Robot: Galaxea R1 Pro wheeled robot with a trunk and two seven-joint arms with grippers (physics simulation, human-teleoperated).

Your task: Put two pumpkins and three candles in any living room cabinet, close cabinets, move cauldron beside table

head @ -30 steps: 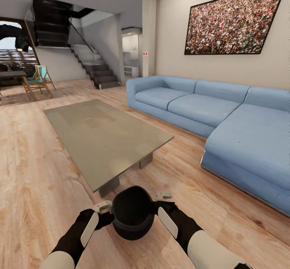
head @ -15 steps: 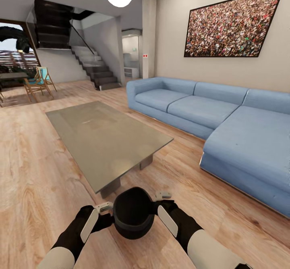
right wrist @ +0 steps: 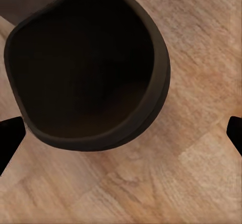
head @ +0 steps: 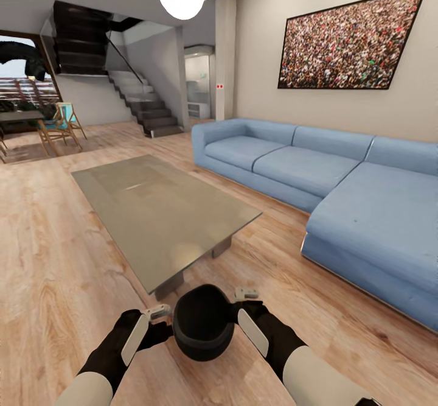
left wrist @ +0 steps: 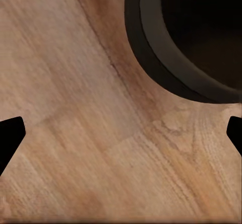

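Your left fingers (head: 159,312) and right fingers (head: 246,295) are spread wide, one pair either side of the black cauldron (head: 204,321). It sits above the wood floor (head: 55,272), just beside the glossy grey coffee table (head: 158,211).

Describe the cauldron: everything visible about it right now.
The cauldron is a round, matte black pot with a wide open mouth, a thick rim and a dark, seemingly empty interior. It sits upright between the left gripper and right gripper, which flank its sides, above the wooden floor and just short of the coffee table's near corner. The wrist views show both grippers' fingers spread wide.
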